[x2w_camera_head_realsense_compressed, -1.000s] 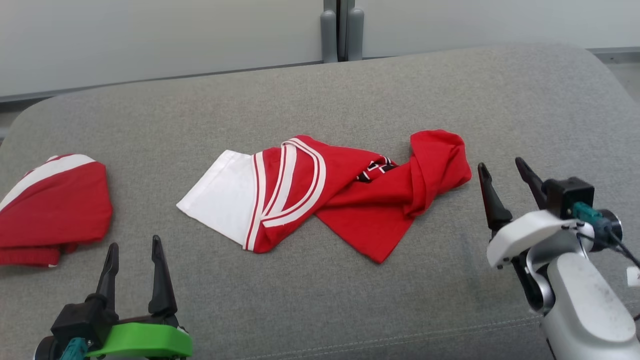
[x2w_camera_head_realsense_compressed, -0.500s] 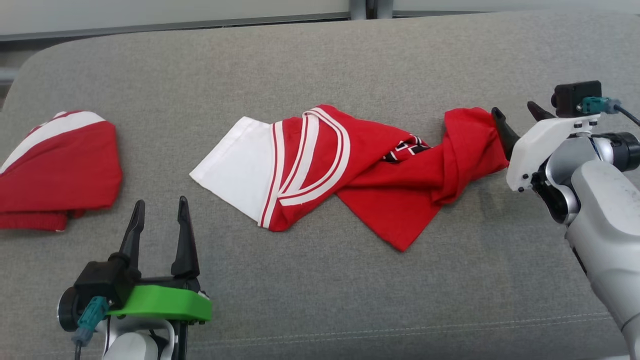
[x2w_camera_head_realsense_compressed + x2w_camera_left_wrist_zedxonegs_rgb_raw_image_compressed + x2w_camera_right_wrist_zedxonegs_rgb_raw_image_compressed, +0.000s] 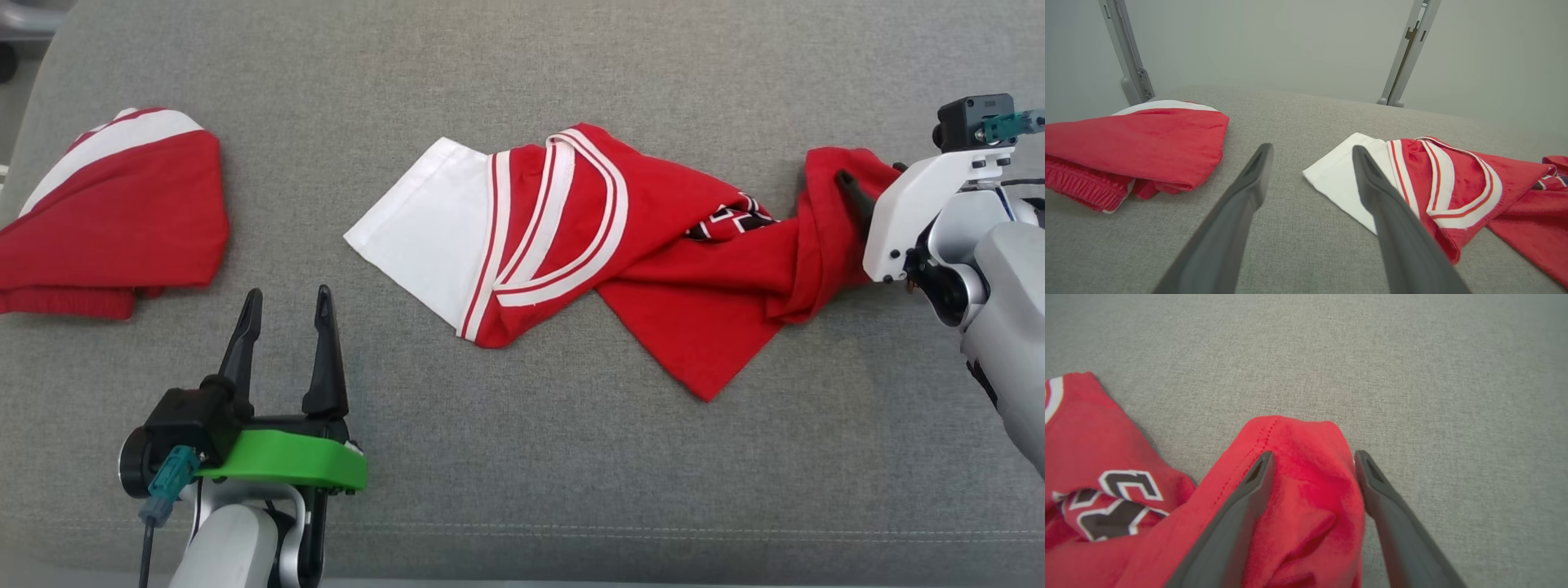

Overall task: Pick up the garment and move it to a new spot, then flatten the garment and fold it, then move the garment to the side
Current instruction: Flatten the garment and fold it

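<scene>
Big grey cushion [image 3: 522,457] in front of me, a twisted red and white shirt [image 3: 653,245] lying at its middle, a folded red cloth [image 3: 122,204] at ten o'clock, well apart

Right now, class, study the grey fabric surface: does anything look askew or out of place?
The red jersey with white sleeve and striped collar lies twisted and crumpled, not flat; its right end bunches inside the open right gripper. The folded red-and-white garment at left looks tidy.

Dark jaws mount on a green bracket [image 3: 282,467] and a white bracket [image 3: 922,208].
</scene>
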{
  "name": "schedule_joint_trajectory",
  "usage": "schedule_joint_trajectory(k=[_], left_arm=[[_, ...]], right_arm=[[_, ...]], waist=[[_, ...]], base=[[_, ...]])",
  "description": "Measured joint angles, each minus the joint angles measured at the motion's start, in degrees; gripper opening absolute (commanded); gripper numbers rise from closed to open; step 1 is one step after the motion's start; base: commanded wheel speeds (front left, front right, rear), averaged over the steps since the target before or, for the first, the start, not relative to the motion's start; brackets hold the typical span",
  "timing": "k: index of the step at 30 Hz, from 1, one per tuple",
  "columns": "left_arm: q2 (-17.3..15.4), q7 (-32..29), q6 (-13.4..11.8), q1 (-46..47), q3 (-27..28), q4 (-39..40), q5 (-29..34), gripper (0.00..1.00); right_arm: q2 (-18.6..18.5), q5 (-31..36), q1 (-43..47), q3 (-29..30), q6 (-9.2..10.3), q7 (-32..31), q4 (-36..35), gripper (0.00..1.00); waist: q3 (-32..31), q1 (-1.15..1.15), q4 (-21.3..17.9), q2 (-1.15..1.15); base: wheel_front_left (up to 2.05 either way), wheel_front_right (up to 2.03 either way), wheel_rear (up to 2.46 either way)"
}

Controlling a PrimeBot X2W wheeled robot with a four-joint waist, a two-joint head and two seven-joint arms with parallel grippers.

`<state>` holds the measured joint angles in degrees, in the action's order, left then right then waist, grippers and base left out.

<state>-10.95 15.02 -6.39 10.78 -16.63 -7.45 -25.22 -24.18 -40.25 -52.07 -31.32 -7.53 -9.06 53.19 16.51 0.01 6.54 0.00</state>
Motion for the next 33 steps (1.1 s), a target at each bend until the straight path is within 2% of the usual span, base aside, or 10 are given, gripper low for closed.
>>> schedule_joint_trajectory(k=[3, 4, 5, 6, 13, 21, 24, 27, 30, 33], left_arm=[[0.8, 0.0, 0.7, 0.6, 0.5, -0.2, 0.5, 1.0], [1.0, 0.0, 0.9, 0.7, 0.6, -0.3, 0.7, 1.0], [1.1, 0.0, 1.0, 0.7, 0.9, -0.4, 0.8, 1.0], [1.2, 0.0, 1.2, 0.7, 1.2, -0.6, 1.0, 1.0], [2.3, 0.0, 2.2, 0.8, 2.9, -1.3, 2.0, 1.0], [2.8, 0.0, 3.1, 0.7, 4.6, -1.5, 3.7, 1.0], [2.9, 0.0, 3.4, 0.6, 5.1, -1.5, 4.2, 1.0], [2.9, 0.0, 3.4, 0.4, 5.5, -1.5, 4.6, 1.0], [3.0, 0.1, 3.4, -0.1, 5.8, -1.0, 4.7, 1.0], [3.1, 0.1, 3.4, -0.9, 6.1, -0.8, 4.8, 1.0]], right_arm=[[-0.1, -2.1, -0.8, -1.4, 0.0, 0.1, 0.8, 1.0], [-0.2, -2.5, -1.1, -1.9, 0.0, 0.2, 1.0, 0.49], [-0.3, -2.9, -1.3, -2.3, 0.0, 0.5, 1.1, 0.27], [-0.3, -3.6, -1.6, -2.7, 0.0, 0.6, 1.3, 0.0], [-0.8, -7.0, -2.5, -5.1, 0.0, 4.0, 1.5, 0.0], [-1.0, -6.9, -5.9, -8.2, 0.0, 19.2, -0.3, 0.0], [-1.3, -4.9, -7.0, -10.3, 0.0, 22.9, -1.1, 0.0], [-2.1, -1.0, -6.8, -12.3, -0.01, 23.8, -4.0, 0.0], [-4.1, 5.2, -4.9, -10.1, 0.0, 24.1, -12.2, 0.0], [-5.3, 11.1, 2.3, -6.4, -0.01, 24.1, -20.1, 0.0]], waist=[[0.9, 0.0, 0.7, 0.0], [1.2, 0.0, 0.8, 0.0], [1.4, 0.0, 1.0, 0.0], [1.6, 0.0, 1.1, 0.0], [1.5, 0.0, 0.5, 0.0], [0.4, -0.01, -1.0, 0.0], [-0.2, -0.01, -1.7, 0.0], [-0.7, 0.0, -2.5, 0.0], [-1.1, -0.01, -3.4, 0.0], [-1.6, -0.01, -4.4, 0.0]], base=[[0.0, 0.0, 0.0], [0.0, 0.0, 0.0], [0.0, 0.0, 0.0], [0.0, 0.0, 0.0], [0.0, 0.0, 0.0], [0.0, 0.0, 0.0], [0.0, 0.0, 0.0], [0.0, 0.0, 0.0], [0.0, 0.0, 0.0], [0.0, 0.0, 0.0]])
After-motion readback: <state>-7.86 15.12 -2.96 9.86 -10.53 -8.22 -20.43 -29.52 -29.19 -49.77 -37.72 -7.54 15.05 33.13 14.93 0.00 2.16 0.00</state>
